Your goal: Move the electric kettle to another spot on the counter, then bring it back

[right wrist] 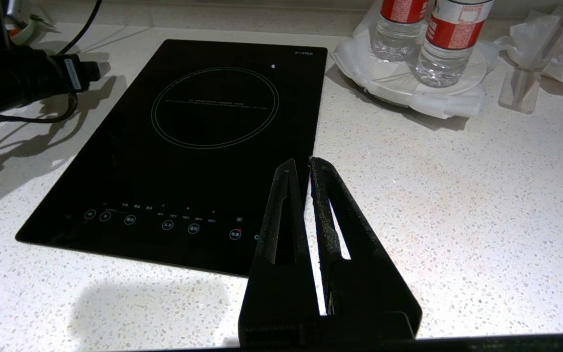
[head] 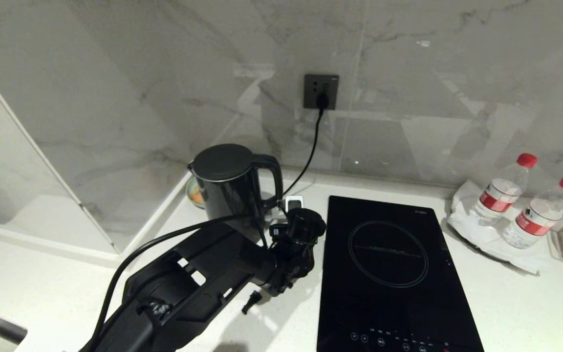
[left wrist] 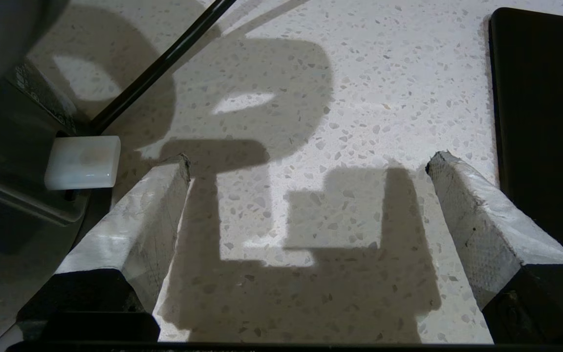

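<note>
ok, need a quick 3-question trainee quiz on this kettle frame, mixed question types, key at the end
1. True or false: the left gripper is holding the electric kettle.
2. What lies directly right of the left gripper on the counter? A) sink B) black glass hob C) cup
3. How many water bottles stand at the counter's far right?

Key:
1. False: jaws wide open over bare counter, kettle beside them.
2. B
3. Two
</note>
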### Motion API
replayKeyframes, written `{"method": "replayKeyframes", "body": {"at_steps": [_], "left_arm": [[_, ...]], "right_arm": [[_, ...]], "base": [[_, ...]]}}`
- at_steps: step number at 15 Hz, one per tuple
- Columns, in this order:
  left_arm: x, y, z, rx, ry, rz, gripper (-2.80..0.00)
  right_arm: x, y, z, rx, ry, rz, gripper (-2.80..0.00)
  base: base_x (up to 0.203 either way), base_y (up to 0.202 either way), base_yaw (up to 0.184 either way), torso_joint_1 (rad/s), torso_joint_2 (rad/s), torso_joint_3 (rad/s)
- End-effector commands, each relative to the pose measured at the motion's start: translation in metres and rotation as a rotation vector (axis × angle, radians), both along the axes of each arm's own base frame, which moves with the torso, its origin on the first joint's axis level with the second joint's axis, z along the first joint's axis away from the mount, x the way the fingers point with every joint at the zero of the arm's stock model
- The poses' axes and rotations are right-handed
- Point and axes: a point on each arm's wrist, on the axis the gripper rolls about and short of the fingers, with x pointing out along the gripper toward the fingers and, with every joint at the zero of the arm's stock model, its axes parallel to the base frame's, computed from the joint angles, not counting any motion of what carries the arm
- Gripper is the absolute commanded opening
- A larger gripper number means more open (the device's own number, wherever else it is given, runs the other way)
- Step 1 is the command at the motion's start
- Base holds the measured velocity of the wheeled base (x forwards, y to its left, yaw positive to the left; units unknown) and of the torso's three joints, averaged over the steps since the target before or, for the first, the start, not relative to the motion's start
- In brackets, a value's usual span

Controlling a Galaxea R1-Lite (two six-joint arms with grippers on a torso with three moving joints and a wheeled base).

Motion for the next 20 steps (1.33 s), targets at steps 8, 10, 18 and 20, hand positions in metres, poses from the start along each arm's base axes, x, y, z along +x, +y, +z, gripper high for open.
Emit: {"method": "replayKeyframes", "body": {"at_steps": [8, 10, 18, 20], "left_arm": [[0.002, 0.006, -0.009, 0.014, 0.016, 0.017, 0.0], [0.001, 0.007, -0.011, 0.02, 0.022, 0.018, 0.0], [-0.015, 0.004, 0.029, -0.016, -0.033, 0.032, 0.0], [-0.011, 0.007, 0.03, -0.017, -0.035, 0.04, 0.0]], "right_arm": [[0.0, 0.0, 0.0, 0.0, 0.001, -0.001, -2.8], [0.0, 0.0, 0.0, -0.001, 0.001, 0.0, -2.8], [0.0, 0.0, 0.0, 0.0, -0.001, 0.001, -2.8], [0.0, 0.0, 0.0, -0.001, 0.001, 0.001, -2.8]], "base": [[0.0, 0.0, 0.0, 0.0, 0.0, 0.0], [0.0, 0.0, 0.0, 0.0, 0.0, 0.0], [0.0, 0.0, 0.0, 0.0, 0.0, 0.0], [0.0, 0.0, 0.0, 0.0, 0.0, 0.0]]}}
